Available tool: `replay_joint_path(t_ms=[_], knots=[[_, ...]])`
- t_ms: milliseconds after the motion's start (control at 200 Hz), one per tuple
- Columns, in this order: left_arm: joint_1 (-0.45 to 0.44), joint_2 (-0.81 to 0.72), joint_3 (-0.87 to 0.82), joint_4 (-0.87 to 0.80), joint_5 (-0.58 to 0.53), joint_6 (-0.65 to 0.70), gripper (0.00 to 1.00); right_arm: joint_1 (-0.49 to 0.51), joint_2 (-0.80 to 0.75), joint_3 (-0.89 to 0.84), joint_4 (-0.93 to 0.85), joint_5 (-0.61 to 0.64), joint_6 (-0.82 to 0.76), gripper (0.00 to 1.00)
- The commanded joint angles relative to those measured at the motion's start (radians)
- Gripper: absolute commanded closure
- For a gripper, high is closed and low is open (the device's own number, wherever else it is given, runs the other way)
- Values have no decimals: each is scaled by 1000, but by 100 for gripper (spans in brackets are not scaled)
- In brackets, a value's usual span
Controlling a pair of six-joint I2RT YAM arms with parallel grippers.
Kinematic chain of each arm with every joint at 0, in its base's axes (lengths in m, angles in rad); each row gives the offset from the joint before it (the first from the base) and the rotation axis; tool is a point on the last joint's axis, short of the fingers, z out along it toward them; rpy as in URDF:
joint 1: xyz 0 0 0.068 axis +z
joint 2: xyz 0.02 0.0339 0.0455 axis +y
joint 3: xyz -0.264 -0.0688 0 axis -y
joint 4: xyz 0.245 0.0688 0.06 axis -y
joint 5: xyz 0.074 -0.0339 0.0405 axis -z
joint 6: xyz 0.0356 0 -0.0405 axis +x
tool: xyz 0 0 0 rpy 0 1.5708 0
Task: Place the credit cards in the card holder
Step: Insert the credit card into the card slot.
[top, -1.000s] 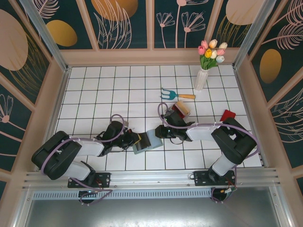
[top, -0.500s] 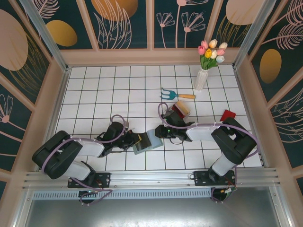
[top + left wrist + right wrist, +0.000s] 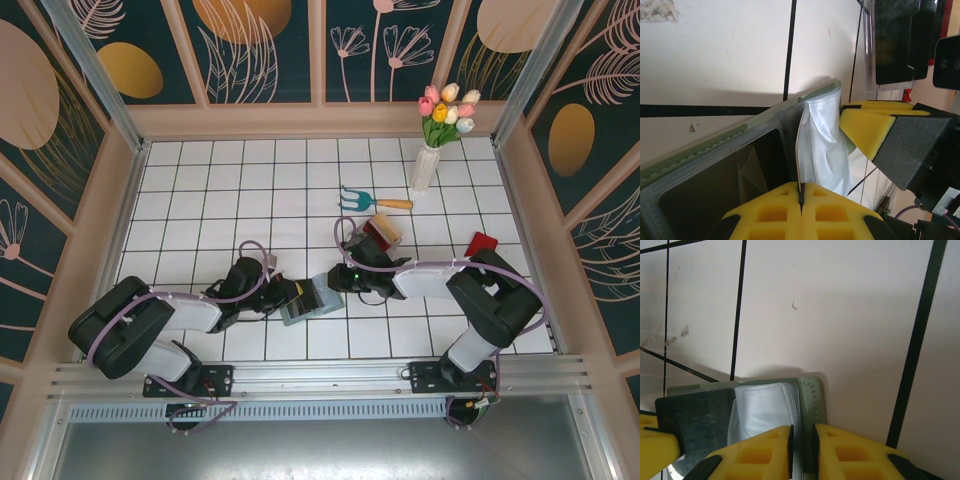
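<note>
Position of holder [image 3: 316, 297]: open on the desk [image 3: 200, 200], between the two arms. A clear sleeve [image 3: 820, 145] is pinched by the left jaws; the holder's opposite edge is clamped by the right jaws. Loose cards [image 3: 383, 232] are seen just beyond the right wrist, nearer that arm.

The card holder [image 3: 318, 301] was hemmed between left gripper [image 3: 288, 298] and right gripper [image 3: 335, 283]. Passage was afforded over the far-left tiles [image 3: 200, 190].

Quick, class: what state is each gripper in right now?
Left gripper: closed, pinching a clear sleeve of the card holder.
Right gripper: closed on the card holder's edge.
</note>
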Motion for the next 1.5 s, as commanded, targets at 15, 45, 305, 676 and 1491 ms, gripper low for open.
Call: replay_joint_path(t_ms=[15, 45, 305, 676, 1491], knots=[[-13, 7, 10, -78, 22, 27, 100, 18, 27, -27, -113, 36, 16, 80], [-12, 2, 5, -84, 20, 22, 100, 18, 27, -27, -114, 39, 17, 80], [-12, -37, -24, -133, 17, 30, 100, 17, 30, -26, -115, 39, 14, 80], [-15, -6, 7, -55, 0, -10, 99, 17, 36, -23, -102, 16, 18, 79], [-33, -73, -12, -211, -48, 9, 99, 14, 18, -24, -146, 57, 42, 79]])
